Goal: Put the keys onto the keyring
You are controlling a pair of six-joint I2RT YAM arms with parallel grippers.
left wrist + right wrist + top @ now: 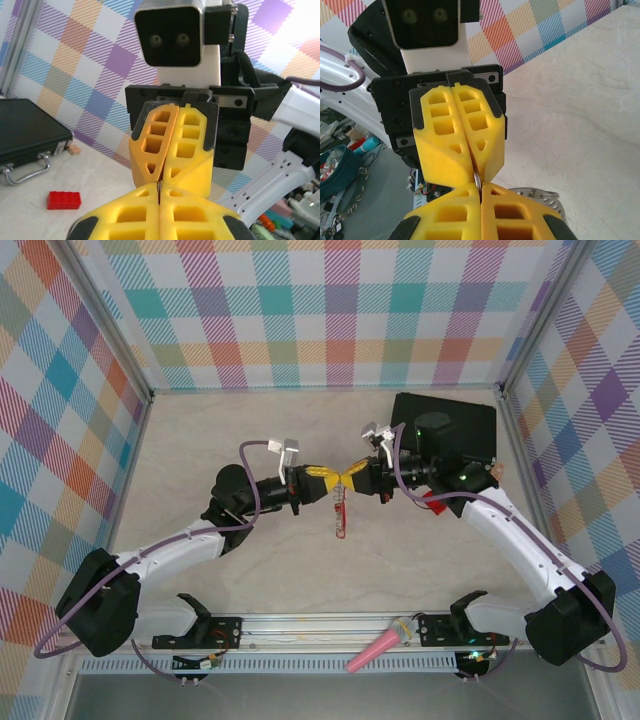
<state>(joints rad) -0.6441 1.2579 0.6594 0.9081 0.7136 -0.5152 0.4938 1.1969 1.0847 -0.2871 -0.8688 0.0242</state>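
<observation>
**Entry: thin silvery metal keyring**
- Position: well clear of the black hard case, out toward the middle of the pale table, and raised off its surface.
- Visible as a short arc of wire bridging two sets of yellow fingertips, edge-on to both seams.

**Left gripper**
- Ribbed yellow fingers pressed flat together, clamped on one end of that arc as far as could be judged.

**Right gripper**
- Fingers likewise fully closed, with the wire running into their seam.
- Tips set nose to nose with the left pair, touching or nearly so. Neither arm nearer the ring than the other.

**Small keys, red plastic heads and silvery blades**
- Dangled as one slim red cluster directly under the meeting point, on the side away from the case.
- Long axis judged vertical.
- Number of keys, and whether already threaded, impossible to tell.

**Surroundings**
- Red toy brick lying just off the case.
- Pink cone far from the case, by the near rail.
- Nothing standing between fingers and cluster.
- Judged risk: the wire twisting or slipping while either grip is loosened.
</observation>
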